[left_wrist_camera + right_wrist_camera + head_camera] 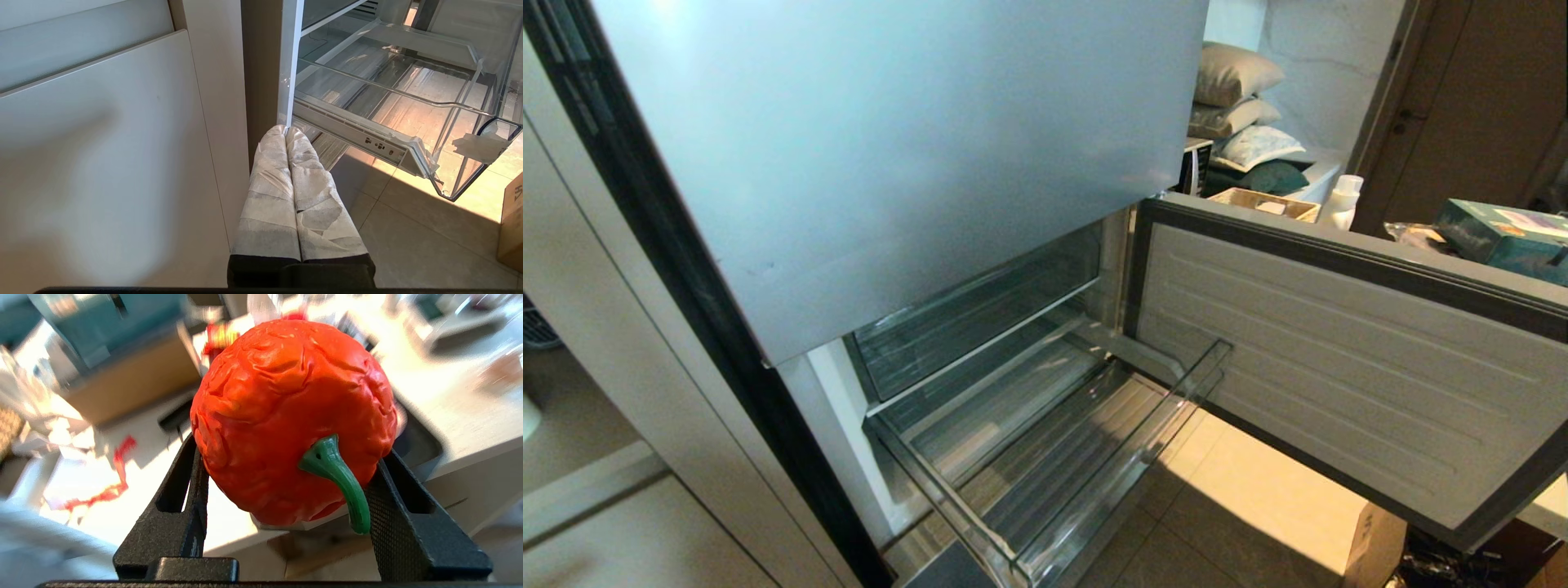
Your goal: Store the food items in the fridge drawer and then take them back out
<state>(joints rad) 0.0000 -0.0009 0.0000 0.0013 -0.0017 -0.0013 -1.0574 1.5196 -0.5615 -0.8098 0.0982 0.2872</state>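
Transparent plastic, the fridge drawer (1045, 482) stands pulled out beside the open fridge door (1347, 367) in the head view, the left gripper (286, 130) hangs beside it with fingers together, and the right gripper (286, 473) has its fingers clamped on a wrinkled red food item (286, 412) above a cluttered table (457, 416).

Wrinkled orange-red pepper-like food item (292, 416) with curved green stem, clamped between black fingers of the right gripper (286, 473), transparent ribbed fridge drawer (1086, 482) pulled out, nothing visible inside.
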